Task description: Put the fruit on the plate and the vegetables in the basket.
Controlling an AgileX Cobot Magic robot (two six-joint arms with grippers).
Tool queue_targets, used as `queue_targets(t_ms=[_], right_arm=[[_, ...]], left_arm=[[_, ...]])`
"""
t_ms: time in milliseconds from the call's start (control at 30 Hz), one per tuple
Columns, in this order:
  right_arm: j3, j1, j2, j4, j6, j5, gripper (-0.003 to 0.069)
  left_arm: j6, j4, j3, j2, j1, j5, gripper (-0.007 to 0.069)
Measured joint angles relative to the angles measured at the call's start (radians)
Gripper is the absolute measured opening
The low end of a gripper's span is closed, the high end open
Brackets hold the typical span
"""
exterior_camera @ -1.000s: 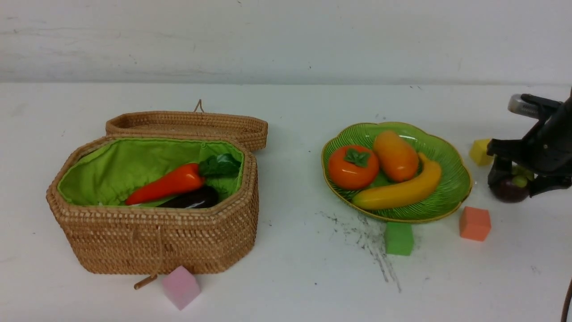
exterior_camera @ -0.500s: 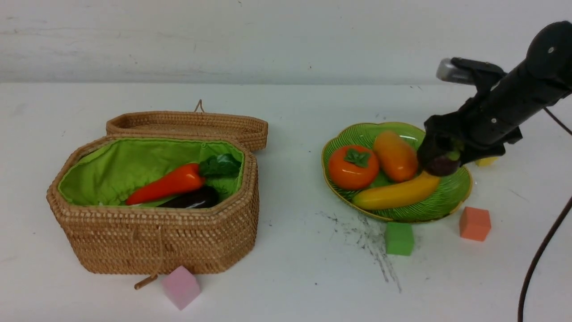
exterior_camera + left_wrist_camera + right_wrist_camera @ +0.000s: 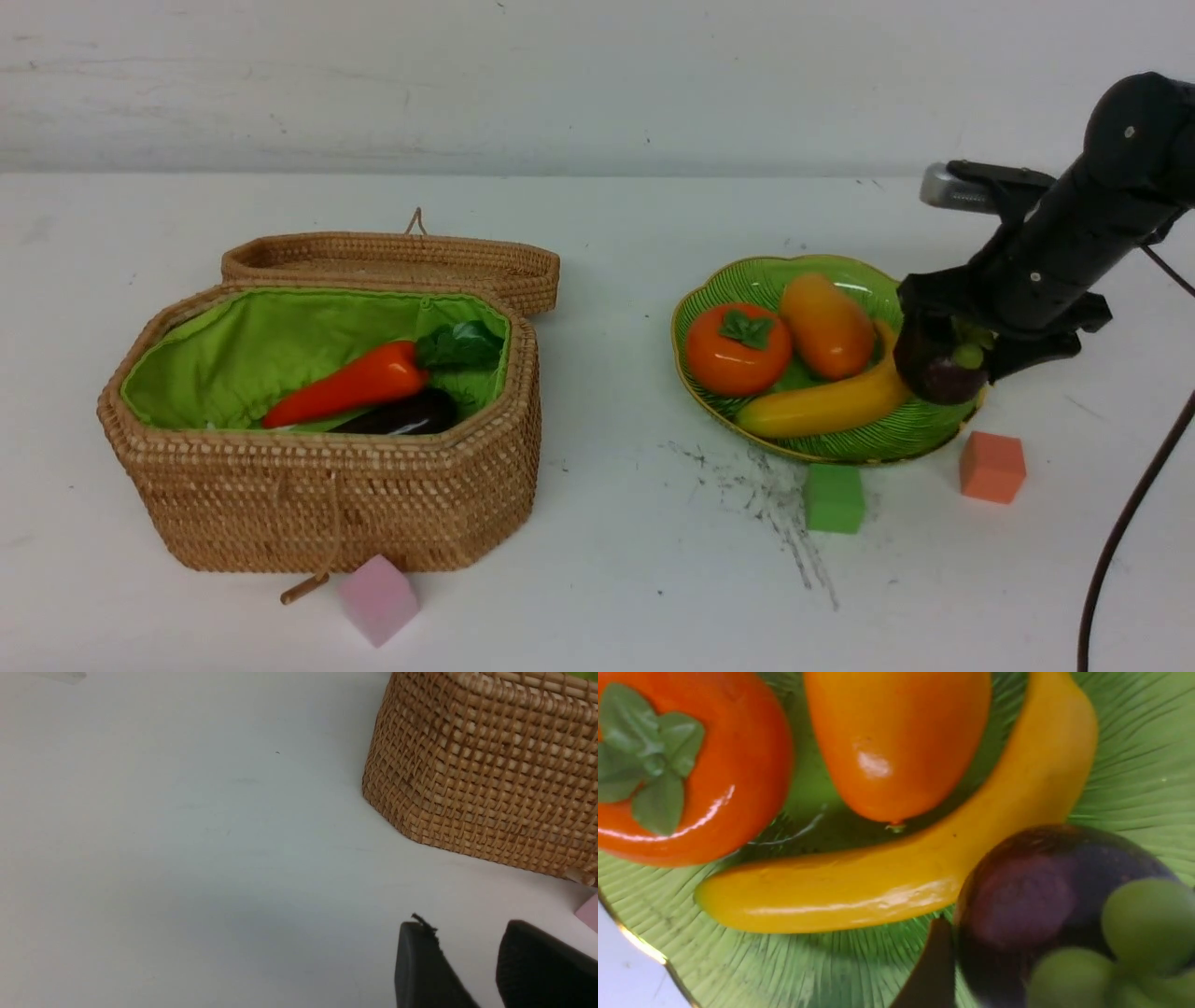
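Raised since the first frame: mangosteen [image 3: 945, 375] at plate's [image 3: 934, 434] right side, between right gripper's [image 3: 952, 350] fingers, grip or release unclear, left gripper [image 3: 465, 921] open, seen only in left wrist view, plate holding persimmon [image 3: 738, 353], mango [image 3: 827, 327], banana [image 3: 826, 407], basket [image 3: 327, 504] left of plate containing carrot [image 3: 350, 383], eggplant [image 3: 401, 415]

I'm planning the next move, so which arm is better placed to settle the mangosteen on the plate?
The right, I'd say: its gripper is at the mangosteen, over the plate. The left gripper is beside the basket.
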Motion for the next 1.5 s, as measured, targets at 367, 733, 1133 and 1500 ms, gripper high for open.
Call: queue_targets(t_ms=[367, 733, 1133, 1500], right_arm=[[0.0, 0.0, -0.082, -0.028, 0.015, 0.014, 0.0639], [0.002, 0.0, -0.326, -0.035, 0.015, 0.092, 0.0573], [0.382, 0.0, -0.772, -0.03, -0.006, 0.123, 0.0362], [0.909, 0.0, -1.138, 0.219, -0.213, -0.062, -0.0008]], left_arm=[[0.0, 0.0, 0.0, 0.0, 0.0, 0.0, 0.0239], [0.0, 0.0, 0.0, 0.0, 0.0, 0.0, 0.0239], [0.0, 0.0, 0.0, 0.0, 0.0, 0.0, 0.0239], [0.0, 0.0, 0.0, 0.0, 0.0, 0.0, 0.0239]])
